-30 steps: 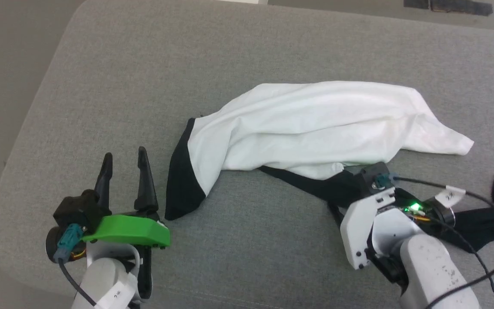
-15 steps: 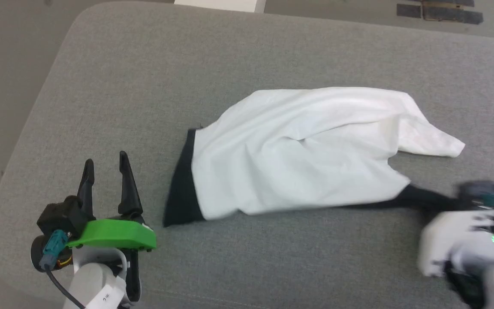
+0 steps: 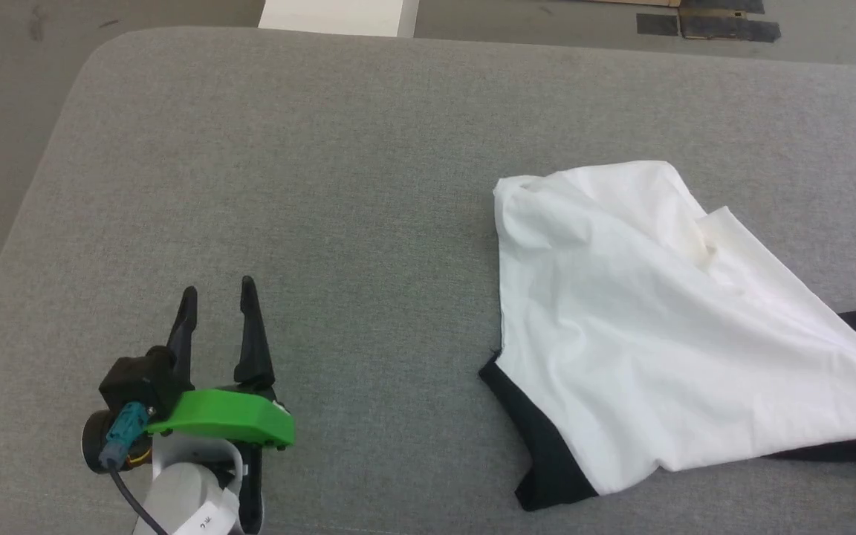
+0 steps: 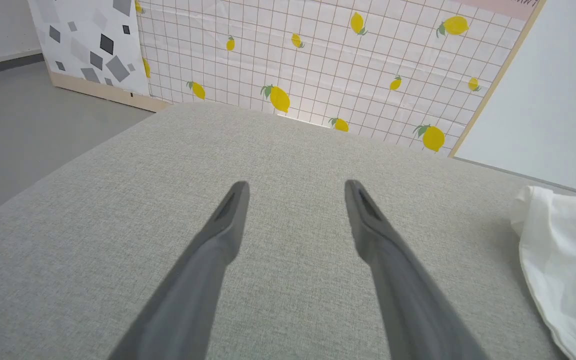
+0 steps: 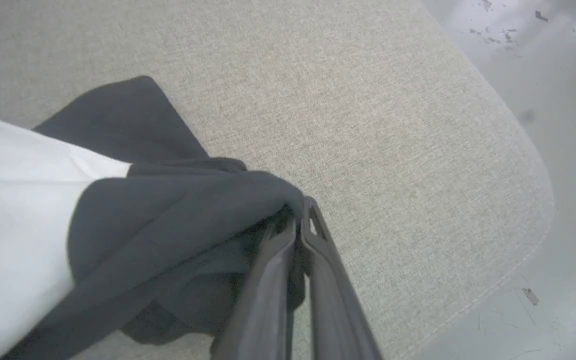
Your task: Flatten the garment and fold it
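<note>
Right end effector (image 5: pixel 301 214) tight on garment (image 5: pixel 168 210)

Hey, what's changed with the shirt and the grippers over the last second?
The right gripper has shut on black fabric of the garment and dragged it toward the robot's right, away from the left gripper; its white body now lies more spread out. The left gripper stayed open and empty, over the grey surface.

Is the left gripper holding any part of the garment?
No, the left gripper stands open over the bare grey surface, and the garment lies apart from it.
</note>
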You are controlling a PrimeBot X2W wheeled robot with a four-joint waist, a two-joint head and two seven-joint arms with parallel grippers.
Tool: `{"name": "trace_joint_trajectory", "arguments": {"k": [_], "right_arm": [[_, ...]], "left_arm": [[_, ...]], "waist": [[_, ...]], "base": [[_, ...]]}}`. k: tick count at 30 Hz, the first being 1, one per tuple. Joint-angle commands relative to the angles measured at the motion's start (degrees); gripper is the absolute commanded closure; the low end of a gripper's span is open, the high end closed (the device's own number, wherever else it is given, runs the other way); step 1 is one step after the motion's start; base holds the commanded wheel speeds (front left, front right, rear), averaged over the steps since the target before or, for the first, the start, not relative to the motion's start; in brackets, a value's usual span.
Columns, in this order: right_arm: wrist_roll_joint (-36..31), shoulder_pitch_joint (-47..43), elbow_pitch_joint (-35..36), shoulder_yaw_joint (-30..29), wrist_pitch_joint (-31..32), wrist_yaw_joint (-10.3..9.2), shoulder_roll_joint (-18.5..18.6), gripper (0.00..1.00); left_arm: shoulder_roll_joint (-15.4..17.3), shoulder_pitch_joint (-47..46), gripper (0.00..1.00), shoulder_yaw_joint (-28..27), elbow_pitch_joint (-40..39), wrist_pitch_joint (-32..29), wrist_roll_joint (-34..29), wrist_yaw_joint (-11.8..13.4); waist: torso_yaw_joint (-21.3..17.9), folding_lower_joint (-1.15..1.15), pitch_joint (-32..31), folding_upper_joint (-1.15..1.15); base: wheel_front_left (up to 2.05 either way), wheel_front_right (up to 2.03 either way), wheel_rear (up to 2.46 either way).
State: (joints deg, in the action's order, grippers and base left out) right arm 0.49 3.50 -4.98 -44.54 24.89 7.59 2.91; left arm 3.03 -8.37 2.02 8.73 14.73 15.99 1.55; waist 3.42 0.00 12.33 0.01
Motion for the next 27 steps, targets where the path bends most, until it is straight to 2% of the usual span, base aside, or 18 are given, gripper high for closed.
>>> {"name": "trace_joint_trajectory", "arguments": {"k": [1, 2, 5, 10, 14, 20, 27], "right_arm": [[-0.66, 1.61, -0.49, 0.66, -1.63, -0.10, -0.01, 0.50], [-0.04, 2.06, -1.08, 1.35, -2.78, -0.10, -0.02, 0.00], [2.40, 2.69, -1.10, 4.64, -7.42, -0.10, -0.02, 0.00], [9.47, 2.58, 1.33, 16.13, -16.14, -0.10, -0.02, 0.00], [12.37, 3.11, 2.93, 22.60, -19.54, -0.10, -0.02, 0.00], [10.71, 9.84, 1.90, 34.07, -16.62, -0.10, -0.02, 0.00], [10.06, 22.75, -6.20, 49.91, -10.24, -0.10, 1.94, 0.00]], "left_arm": [[-0.14, -0.60, 0.00, 0.09, 0.27, 0.27, -0.36, -0.25], [-0.14, -0.60, 0.00, 0.20, 0.41, 0.27, -0.35, -0.26], [-0.14, -0.46, 0.00, 0.52, 0.74, 0.27, -0.35, -0.34], [-0.14, -0.14, 0.00, 0.73, 0.68, 0.27, -0.28, -0.29], [-0.14, 0.05, 0.00, 0.81, 0.39, 0.27, -0.12, -0.23], [-0.15, -0.52, 0.00, 1.00, -0.58, 0.27, 0.06, -0.25], [-0.15, -2.77, 0.00, 2.62, -1.53, 0.27, 1.09, 0.03]], "waist": [[-0.27, 0.00, -0.25, -0.01], [-0.40, 0.00, -0.42, -0.01], [-0.63, 0.00, -0.89, -0.01], [-0.80, 0.00, -1.61, -0.01], [-0.68, 0.00, -1.91, -0.01], [0.27, 0.00, -0.28, -0.01], [3.87, 0.00, 3.23, -0.01]], "base": [[0.00, 0.00, 0.00], [0.00, 0.00, 0.00], [0.00, 0.00, 0.00], [0.00, 0.00, 0.00], [0.00, 0.00, 0.00], [0.00, 0.00, 0.00], [0.00, 0.00, 0.00]]}}
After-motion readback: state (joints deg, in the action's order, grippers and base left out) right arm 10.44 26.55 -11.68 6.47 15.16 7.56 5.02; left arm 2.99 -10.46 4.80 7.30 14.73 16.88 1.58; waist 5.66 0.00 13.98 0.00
